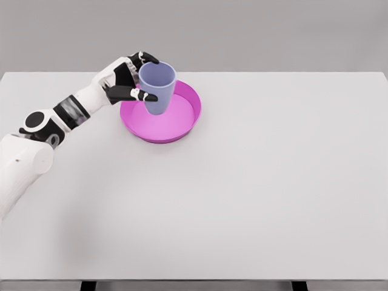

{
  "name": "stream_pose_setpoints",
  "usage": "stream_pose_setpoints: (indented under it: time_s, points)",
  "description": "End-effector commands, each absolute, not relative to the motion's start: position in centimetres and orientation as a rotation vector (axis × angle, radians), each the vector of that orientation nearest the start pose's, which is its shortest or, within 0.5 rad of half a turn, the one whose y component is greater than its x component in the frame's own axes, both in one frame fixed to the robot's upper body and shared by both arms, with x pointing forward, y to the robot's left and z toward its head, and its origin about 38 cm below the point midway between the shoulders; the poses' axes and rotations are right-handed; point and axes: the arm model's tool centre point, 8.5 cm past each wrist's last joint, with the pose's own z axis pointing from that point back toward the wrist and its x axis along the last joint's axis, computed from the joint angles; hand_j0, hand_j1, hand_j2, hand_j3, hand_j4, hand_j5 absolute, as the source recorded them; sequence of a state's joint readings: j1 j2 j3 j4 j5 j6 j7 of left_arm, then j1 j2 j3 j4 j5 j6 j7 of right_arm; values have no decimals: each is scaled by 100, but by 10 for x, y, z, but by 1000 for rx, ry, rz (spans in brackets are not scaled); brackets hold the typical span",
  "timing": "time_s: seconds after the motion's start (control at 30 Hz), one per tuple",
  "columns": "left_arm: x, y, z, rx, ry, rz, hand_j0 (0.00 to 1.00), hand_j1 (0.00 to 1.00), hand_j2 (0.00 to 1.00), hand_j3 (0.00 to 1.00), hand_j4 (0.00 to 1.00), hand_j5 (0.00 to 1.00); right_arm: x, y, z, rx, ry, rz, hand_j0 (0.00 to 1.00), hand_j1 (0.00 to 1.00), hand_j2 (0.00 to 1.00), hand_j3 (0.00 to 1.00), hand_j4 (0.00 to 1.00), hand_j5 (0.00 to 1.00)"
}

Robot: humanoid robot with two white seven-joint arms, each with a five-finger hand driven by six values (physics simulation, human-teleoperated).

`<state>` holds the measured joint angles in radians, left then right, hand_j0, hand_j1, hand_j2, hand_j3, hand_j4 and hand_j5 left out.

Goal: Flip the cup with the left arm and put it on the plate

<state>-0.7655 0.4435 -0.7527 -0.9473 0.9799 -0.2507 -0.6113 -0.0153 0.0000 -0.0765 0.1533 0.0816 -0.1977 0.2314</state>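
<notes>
A pale grey desk fills most of the head view, and a round magenta plate with a raised rim lies on its far left part.

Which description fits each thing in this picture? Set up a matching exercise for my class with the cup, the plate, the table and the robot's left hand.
Column one:
1. cup
2. plate
3. table
4. left hand

Column two:
A. pink, round, with a raised rim
B. white, flat, carrying everything else
C. black and white, wrapped around another thing
D. pale blue, mouth upward, over the pink thing

Pairs: 1-D, 2-A, 3-B, 4-C
</notes>
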Motion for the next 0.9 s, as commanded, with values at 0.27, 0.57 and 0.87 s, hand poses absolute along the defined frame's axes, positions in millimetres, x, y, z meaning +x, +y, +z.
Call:
stream_pose_setpoints:
  time_s: [0.27, 0.57, 0.87]
  points:
    - [512, 239, 176, -694, -1753, -623, 36, 36, 36, 36, 36, 36, -22, -247, -256, 157, -59, 15, 100, 100, 100, 100, 100, 100]
    - [517, 223, 144, -666, -1677, -614, 36, 36, 36, 36, 36, 36, -22, -247, -256, 157, -59, 15, 100, 100, 100, 100, 100, 100]
    - [518, 225, 134, -659, -1640, -591, 39, 39, 39, 39, 39, 39, -22, -247, -256, 157, -59, 16, 100, 100, 100, 100, 100, 100]
